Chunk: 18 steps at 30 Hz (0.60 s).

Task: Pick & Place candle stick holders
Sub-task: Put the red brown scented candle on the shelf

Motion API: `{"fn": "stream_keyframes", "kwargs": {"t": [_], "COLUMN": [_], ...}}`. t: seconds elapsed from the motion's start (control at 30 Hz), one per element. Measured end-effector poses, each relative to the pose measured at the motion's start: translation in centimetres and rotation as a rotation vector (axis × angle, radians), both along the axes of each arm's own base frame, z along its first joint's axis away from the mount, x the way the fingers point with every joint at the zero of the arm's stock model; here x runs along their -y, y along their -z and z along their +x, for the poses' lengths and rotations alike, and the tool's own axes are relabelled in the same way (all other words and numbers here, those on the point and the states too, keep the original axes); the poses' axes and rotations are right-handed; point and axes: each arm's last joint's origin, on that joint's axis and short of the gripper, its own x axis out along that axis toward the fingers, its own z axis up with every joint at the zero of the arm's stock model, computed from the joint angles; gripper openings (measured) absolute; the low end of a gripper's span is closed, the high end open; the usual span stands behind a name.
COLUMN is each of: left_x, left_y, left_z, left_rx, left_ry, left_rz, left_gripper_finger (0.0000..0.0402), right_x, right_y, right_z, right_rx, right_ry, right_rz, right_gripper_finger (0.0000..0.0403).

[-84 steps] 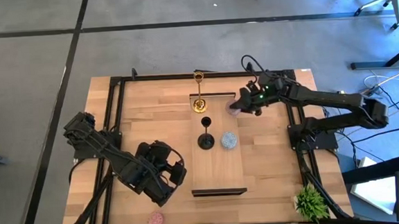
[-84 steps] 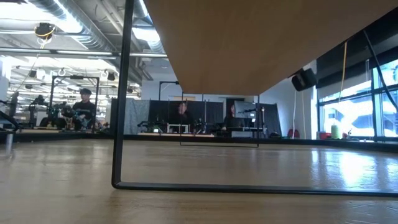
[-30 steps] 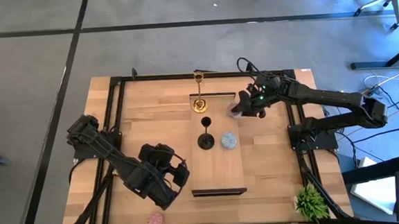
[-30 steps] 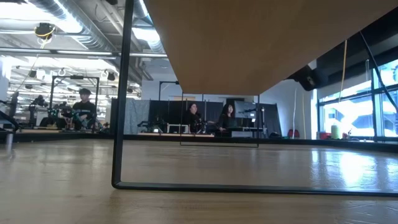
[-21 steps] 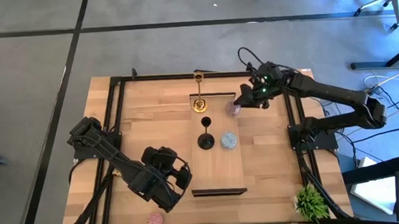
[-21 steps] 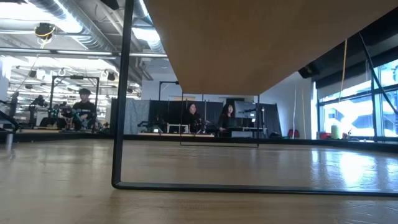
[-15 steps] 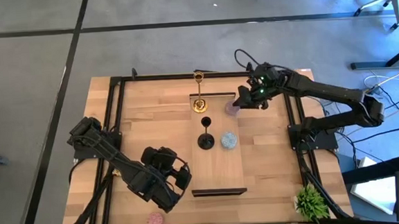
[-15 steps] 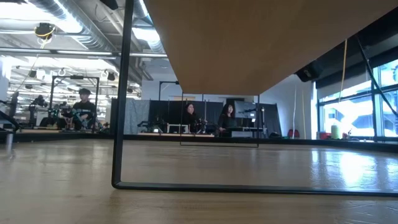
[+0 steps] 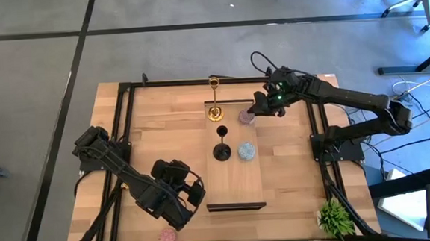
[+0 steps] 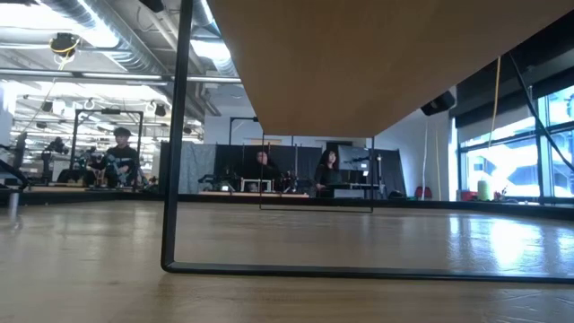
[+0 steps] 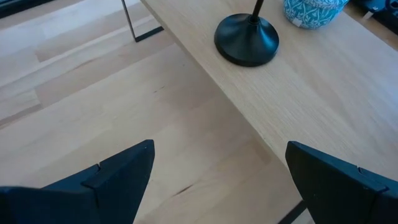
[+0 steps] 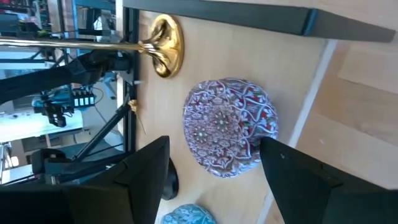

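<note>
A mauve patterned low round holder sits by its underside on the raised wooden board, next to a gold stemmed holder. It also shows in the right wrist view. A black stemmed holder and a light-blue low one stand on the board nearer me. A pink low one lies on the table at the near left. My right gripper is open, its fingers on either side of the mauve holder's near part. My left gripper is open and empty, left of the board. My right gripper comes at the mauve holder slanting down from the table's right. Bare wood shows between one finger and the holder. The other finger overlaps the holder's edge. I cannot tell whether it touches.
The board stands on black metal legs with room beneath it. A green plant stands at the table's near right corner. A black frame rail runs round the table. People sit in the room beyond.
My right gripper has turned a little and opened wider. The mauve holder has hardly moved.
</note>
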Motion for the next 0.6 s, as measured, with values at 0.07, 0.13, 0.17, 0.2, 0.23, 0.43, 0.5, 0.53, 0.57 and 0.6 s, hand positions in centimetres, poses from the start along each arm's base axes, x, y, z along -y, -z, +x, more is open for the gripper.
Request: {"fn": "stream_keyframes", "kwargs": {"t": [0.07, 0.13, 0.17, 0.2, 0.23, 0.43, 0.5, 0.53, 0.57, 0.6], "left_x": [-0.02, -0.02, -0.02, -0.03, -0.04, -0.17, -0.24, -0.28, -0.31, -0.34], "left_y": [0.00, 0.00, 0.00, 0.00, 0.00, 0.05, 0.06, 0.06, 0.06, 0.07], "left_z": [0.01, 0.01, 0.01, 0.01, -0.01, -0.26, -0.36, -0.42, -0.47, -0.53], "left_rx": [0.000, -0.001, -0.001, -0.002, -0.003, -0.042, -0.055, -0.062, -0.070, -0.079], "left_ry": [0.000, 0.000, 0.000, 0.000, 0.000, 0.001, 0.000, 0.000, 0.000, 0.000], "left_rz": [0.000, 0.000, 0.000, 0.001, 0.002, 0.003, 0.008, 0.010, 0.009, 0.007], "left_gripper_finger": [0.0361, 0.0361, 0.0361, 0.0361, 0.0361, 0.0361, 0.0361, 0.0361, 0.0361, 0.0361], "right_x": [0.02, 0.03, 0.02, 0.03, 0.04, 0.17, 0.19, 0.19, 0.17, 0.11], "right_y": [0.06, 0.05, 0.05, 0.05, 0.05, -0.23, -0.30, -0.33, -0.33, -0.33], "right_z": [0.03, 0.03, 0.04, 0.04, 0.05, 0.28, 0.33, 0.35, 0.37, 0.39], "right_rx": [-0.003, -0.003, -0.002, -0.003, -0.003, 0.030, 0.038, 0.042, 0.043, 0.044], "right_ry": [0.001, 0.003, 0.003, 0.004, 0.005, 0.023, 0.022, 0.021, 0.019, 0.015], "right_rz": [0.001, -0.001, -0.002, -0.002, -0.004, -0.009, -0.011, -0.012, -0.012, -0.011], "right_gripper_finger": [0.0255, 0.0255, 0.0255, 0.0255, 0.0255, 0.0255, 0.0255, 0.0255, 0.0255, 0.0255]}}
